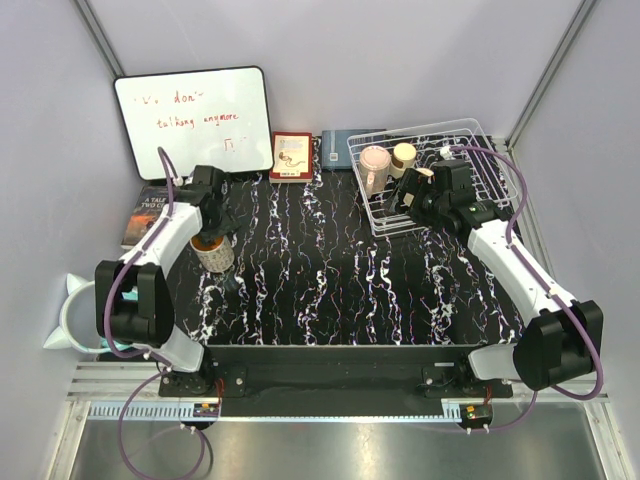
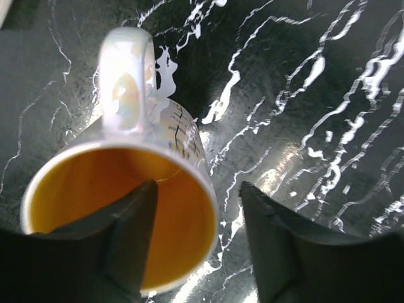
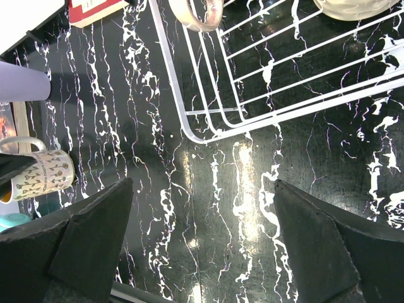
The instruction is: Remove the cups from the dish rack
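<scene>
A patterned mug with an orange inside (image 2: 120,208) stands upright on the black marbled table (image 2: 315,126), its handle pointing away in the left wrist view. My left gripper (image 2: 199,196) is open and straddles its rim, one finger inside and one outside with a gap. The mug also shows in the top view (image 1: 214,254) under my left gripper (image 1: 210,236). The white wire dish rack (image 1: 470,140) stands at the back right and holds a pale pink tumbler (image 1: 374,168) and a cream cup (image 1: 403,156). My right gripper (image 3: 203,183) is open and empty over the table beside the rack's front corner (image 3: 189,129).
A whiteboard (image 1: 195,118) leans at the back left, with a red book (image 1: 290,156) and a blue box (image 1: 336,146) beside it. Another book (image 1: 145,215) lies at the left edge. A white and teal pitcher (image 1: 72,312) sits off the table's left side.
</scene>
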You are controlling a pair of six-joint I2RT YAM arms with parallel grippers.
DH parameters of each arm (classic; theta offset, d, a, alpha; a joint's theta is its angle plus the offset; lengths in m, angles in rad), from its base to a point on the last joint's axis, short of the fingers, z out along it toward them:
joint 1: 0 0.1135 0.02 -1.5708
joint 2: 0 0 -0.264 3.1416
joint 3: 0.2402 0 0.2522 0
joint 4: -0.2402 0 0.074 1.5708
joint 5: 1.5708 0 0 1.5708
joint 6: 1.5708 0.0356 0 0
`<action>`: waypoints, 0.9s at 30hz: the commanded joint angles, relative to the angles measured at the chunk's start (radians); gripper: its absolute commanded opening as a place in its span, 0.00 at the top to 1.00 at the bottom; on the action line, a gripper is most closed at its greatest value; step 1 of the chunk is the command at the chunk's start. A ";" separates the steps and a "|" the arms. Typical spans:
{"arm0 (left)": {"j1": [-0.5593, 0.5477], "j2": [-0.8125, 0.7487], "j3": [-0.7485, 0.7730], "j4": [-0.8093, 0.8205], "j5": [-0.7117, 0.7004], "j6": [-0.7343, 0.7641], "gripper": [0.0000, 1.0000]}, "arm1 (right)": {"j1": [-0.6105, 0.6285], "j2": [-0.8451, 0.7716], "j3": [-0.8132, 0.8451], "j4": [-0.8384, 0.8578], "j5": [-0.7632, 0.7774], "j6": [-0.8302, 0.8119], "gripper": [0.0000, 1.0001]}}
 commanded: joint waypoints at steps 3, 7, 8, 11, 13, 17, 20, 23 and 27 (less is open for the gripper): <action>0.002 -0.113 0.020 -0.018 -0.016 -0.036 0.27 | 0.011 0.003 0.033 -0.006 0.018 -0.019 0.00; -0.016 -0.173 0.047 -0.061 -0.057 -0.055 0.19 | 0.011 0.006 0.056 -0.012 0.024 -0.030 0.00; -0.024 -0.190 0.063 -0.062 -0.077 -0.055 0.13 | 0.011 0.008 0.062 -0.023 0.030 -0.038 0.00; -0.069 -0.237 0.093 -0.090 -0.102 -0.041 0.01 | 0.010 0.032 0.108 -0.056 0.091 -0.068 0.00; -0.111 -0.269 0.098 -0.105 -0.106 -0.040 0.01 | 0.011 0.060 0.172 -0.090 0.203 -0.091 0.00; -0.196 -0.314 0.130 -0.130 -0.161 -0.050 0.01 | 0.011 0.171 0.278 -0.164 0.345 -0.116 0.00; -0.306 -0.325 0.153 -0.138 -0.209 -0.032 0.01 | 0.013 0.248 0.347 -0.162 0.395 -0.118 0.00; -0.377 -0.309 0.143 -0.127 -0.240 -0.001 0.01 | 0.013 0.355 0.450 -0.167 0.359 -0.115 0.00; -0.443 -0.288 0.113 -0.115 -0.189 -0.018 0.01 | 0.019 0.512 0.667 -0.213 0.290 -0.122 0.00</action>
